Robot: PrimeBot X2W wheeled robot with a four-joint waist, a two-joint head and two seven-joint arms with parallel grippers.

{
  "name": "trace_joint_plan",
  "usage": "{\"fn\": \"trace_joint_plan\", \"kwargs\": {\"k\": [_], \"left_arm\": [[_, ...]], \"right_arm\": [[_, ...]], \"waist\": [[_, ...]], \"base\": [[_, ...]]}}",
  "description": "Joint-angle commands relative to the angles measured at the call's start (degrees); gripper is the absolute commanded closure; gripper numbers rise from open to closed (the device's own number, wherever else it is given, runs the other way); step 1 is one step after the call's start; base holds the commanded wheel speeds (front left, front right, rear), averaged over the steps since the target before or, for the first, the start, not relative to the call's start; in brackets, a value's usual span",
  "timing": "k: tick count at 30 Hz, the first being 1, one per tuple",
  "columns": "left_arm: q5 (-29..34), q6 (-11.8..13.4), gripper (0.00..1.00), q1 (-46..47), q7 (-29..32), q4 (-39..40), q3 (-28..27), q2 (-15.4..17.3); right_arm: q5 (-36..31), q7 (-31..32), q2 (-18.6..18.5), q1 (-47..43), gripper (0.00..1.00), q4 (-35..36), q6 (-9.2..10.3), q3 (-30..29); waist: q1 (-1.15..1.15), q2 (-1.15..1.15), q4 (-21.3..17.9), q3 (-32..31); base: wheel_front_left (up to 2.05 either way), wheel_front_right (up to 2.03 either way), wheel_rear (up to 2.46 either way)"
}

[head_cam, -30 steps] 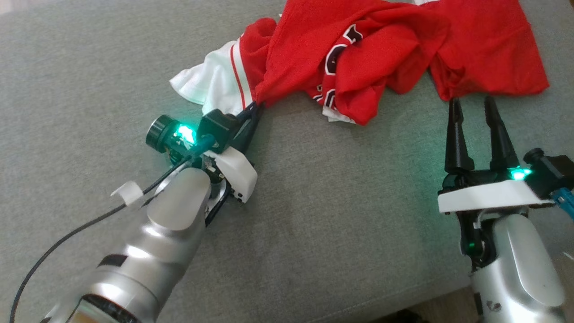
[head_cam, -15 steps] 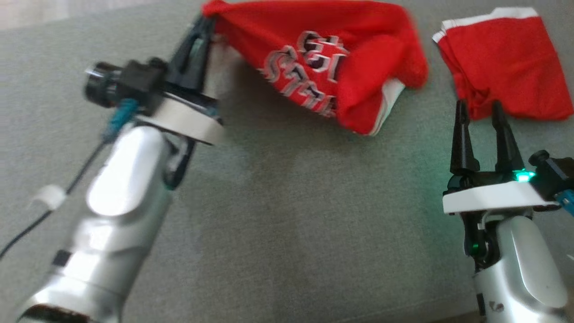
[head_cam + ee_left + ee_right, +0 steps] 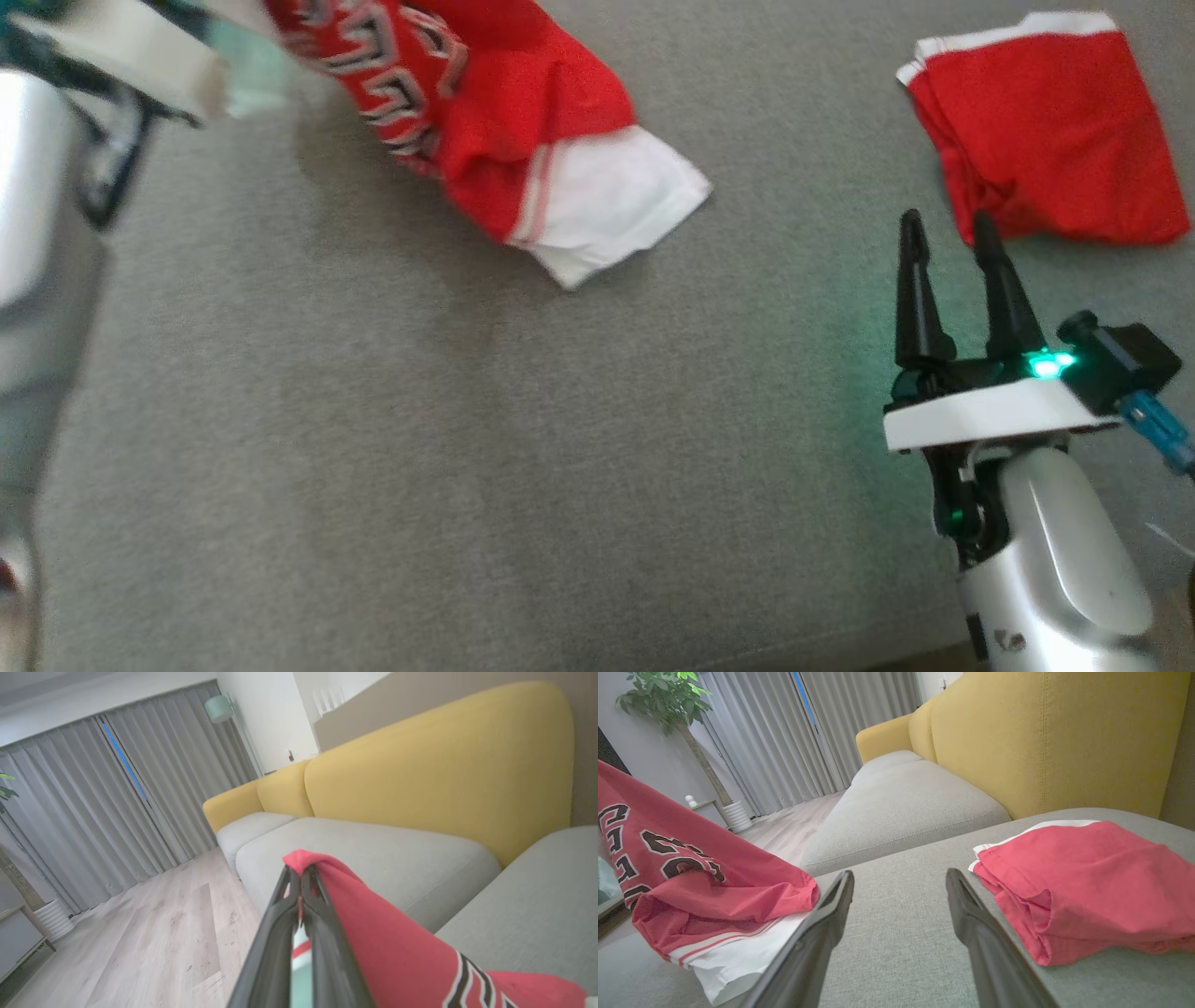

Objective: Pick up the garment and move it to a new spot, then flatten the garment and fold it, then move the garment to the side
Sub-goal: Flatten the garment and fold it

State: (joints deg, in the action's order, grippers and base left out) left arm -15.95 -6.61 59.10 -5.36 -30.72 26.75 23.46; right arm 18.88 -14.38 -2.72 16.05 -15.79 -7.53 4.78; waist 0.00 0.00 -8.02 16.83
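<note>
Left jaws pinched shut on red corner of garment (image 3: 373, 933) — that corner held high, rest hangs down, white end resting on grey sofa cushion (image 3: 467, 420). Right jaws spread wide, empty — between garment and folded red cloth (image 3: 1046, 131).

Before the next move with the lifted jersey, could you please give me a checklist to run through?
1. Left gripper shut on the jersey: ok.
2. Jersey lifted wholly off the grey cushion: not ok, its white end lies on it.
3. Right gripper open and empty: ok.
4. Right gripper apart from the folded red garment: ok, by the right wrist view.
5. Bare cushion in front for spreading: ok.
6. Jersey free of twists: cannot tell.
</note>
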Motion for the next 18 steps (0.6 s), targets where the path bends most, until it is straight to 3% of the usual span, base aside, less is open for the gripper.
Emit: {"fn": "trace_joint_plan", "kwargs": {"k": [1,3,4,5,13,18], "left_arm": [[0.7,-0.3,1.0,4.5,1.0,-0.6,-0.8,3.8],[1.5,-0.5,1.0,7.2,2.0,-4.0,0.4,4.9],[2.0,-0.6,0.06,9.4,2.1,-7.5,1.1,5.1],[2.2,-0.6,0.0,10.3,2.2,-9.4,1.4,5.0],[1.8,2.4,0.0,12.2,-3.7,-18.7,1.0,1.7],[-0.5,2.1,0.0,9.5,-8.2,-18.7,0.2,-1.2]], "right_arm": [[0.6,-0.6,-0.2,2.4,0.0,1.7,0.04,2.0],[1.1,-0.6,-0.2,2.9,0.0,1.8,0.04,2.6],[1.4,-0.6,-0.2,3.4,0.0,1.9,0.04,3.0],[1.5,-0.6,-0.2,3.6,0.0,1.9,0.04,3.2],[1.2,-0.6,-0.2,3.6,0.0,1.8,0.04,2.6],[-0.5,-0.6,-0.2,3.1,0.0,1.5,0.04,1.4]], "waist": [[0.0,0.0,-1.6,1.5],[0.0,0.0,-2.6,2.4],[0.0,0.0,-3.3,3.3],[0.0,0.0,-3.5,3.6],[0.0,0.0,-2.6,3.3],[0.0,0.0,0.2,1.3]], "base": [[0.0,0.0,0.0],[0.0,0.0,0.0],[0.0,0.0,0.0],[0.0,0.0,0.0],[0.0,0.0,0.0],[0.0,0.0,0.0]]}}
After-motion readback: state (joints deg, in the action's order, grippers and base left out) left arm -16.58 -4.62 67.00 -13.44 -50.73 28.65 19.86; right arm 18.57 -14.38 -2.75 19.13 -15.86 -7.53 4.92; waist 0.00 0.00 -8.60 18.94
